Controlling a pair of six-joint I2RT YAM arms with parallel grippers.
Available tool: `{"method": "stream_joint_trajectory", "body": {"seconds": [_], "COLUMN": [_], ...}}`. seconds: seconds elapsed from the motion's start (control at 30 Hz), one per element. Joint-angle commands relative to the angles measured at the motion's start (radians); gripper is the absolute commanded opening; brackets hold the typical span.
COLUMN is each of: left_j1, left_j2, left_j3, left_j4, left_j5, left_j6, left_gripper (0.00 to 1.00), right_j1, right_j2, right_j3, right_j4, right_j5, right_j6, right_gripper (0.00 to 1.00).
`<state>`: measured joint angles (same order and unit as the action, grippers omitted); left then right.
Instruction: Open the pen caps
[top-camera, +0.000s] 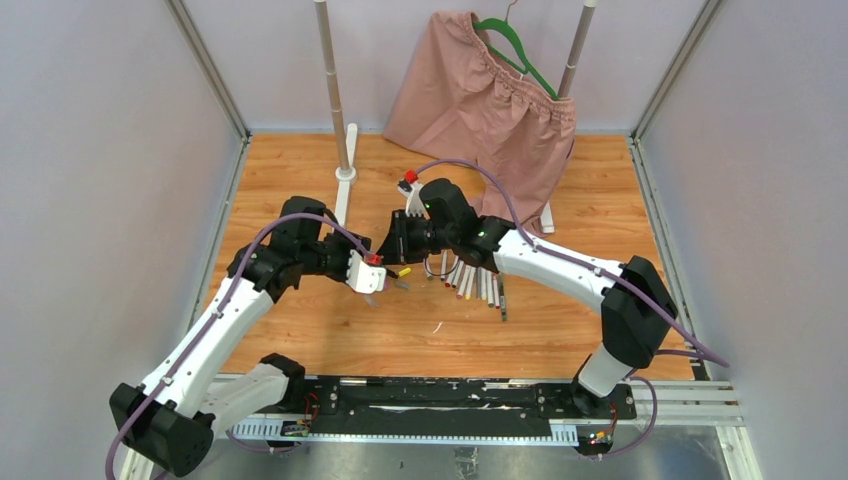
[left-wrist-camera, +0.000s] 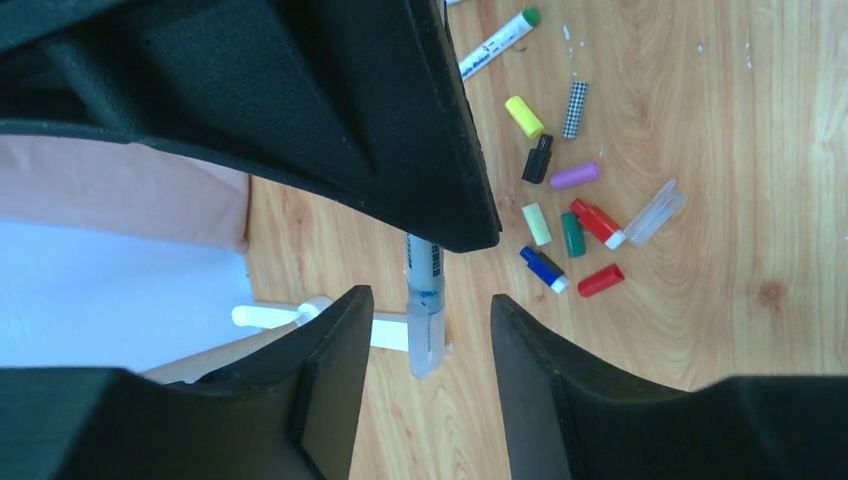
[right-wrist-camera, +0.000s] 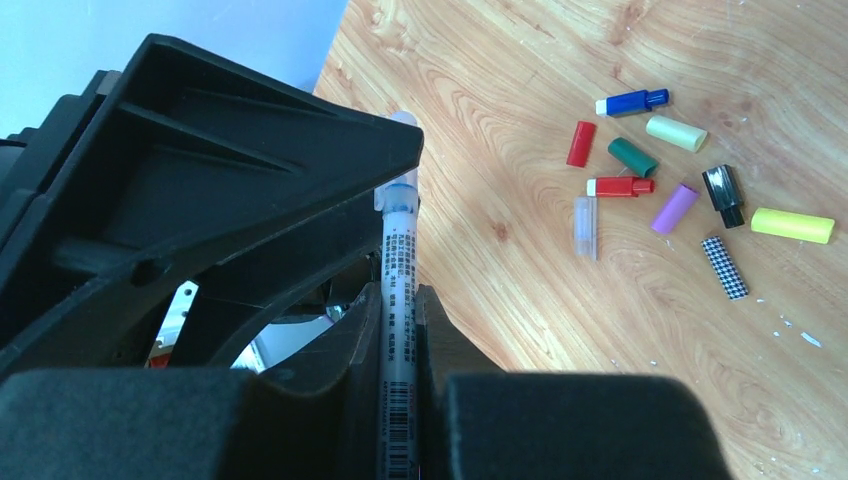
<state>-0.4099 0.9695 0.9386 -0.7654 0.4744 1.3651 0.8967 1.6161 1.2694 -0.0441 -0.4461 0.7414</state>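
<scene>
My right gripper (right-wrist-camera: 400, 300) is shut on the white barrel of a pen (right-wrist-camera: 399, 255) held in the air. The pen's clear cap (left-wrist-camera: 427, 345) hangs between the fingers of my left gripper (left-wrist-camera: 428, 312), which is open, with a gap on each side of the cap. In the right wrist view my left gripper's finger (right-wrist-camera: 230, 190) hides part of that cap. Several loose pen caps lie on the wood: yellow (left-wrist-camera: 523, 116), black (left-wrist-camera: 537, 160), purple (left-wrist-camera: 574, 176), green (left-wrist-camera: 572, 234), red (left-wrist-camera: 600, 280). More pens (top-camera: 478, 280) lie in a row under the right arm.
A pink garment (top-camera: 480, 100) on a green hanger (top-camera: 520, 50) hangs from a rack at the back. The rack's white post and foot (top-camera: 343, 175) stand just behind the left arm. A green-tipped pen (left-wrist-camera: 497, 42) lies near the loose caps.
</scene>
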Motion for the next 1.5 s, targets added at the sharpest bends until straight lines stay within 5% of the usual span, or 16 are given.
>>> {"method": "stream_joint_trajectory", "body": {"seconds": [0.0,0.17,0.47,0.73,1.47], "left_j1": [-0.022,-0.024,-0.026,-0.026,0.032], "left_j2": [0.004,0.020,0.040,0.047,0.103], "left_j3": [0.006,-0.006,0.012,0.012,-0.024], "left_j4": [-0.003,0.047,0.056,0.086,0.255], "left_j5": [-0.075,-0.157,-0.138,-0.174,-0.325], "left_j6": [0.036,0.013,-0.017,-0.059,-0.026], "left_gripper": [0.49,0.43,0.49,0.00,0.00], "right_j1": [0.018,0.021,0.025,0.025,0.026], "right_j2": [0.011,0.014,0.015,0.007,-0.200], "right_j3": [0.048,0.047,0.046,0.027,-0.242], "right_j4": [0.017,0.029,0.036,0.036,0.035], "right_j5": [-0.014,-0.021,-0.034,-0.032,-0.016], "right_j6": [0.015,0.023,0.030,0.030,0.043], "right_gripper": [0.00,0.00,0.00,0.00,0.00]}}
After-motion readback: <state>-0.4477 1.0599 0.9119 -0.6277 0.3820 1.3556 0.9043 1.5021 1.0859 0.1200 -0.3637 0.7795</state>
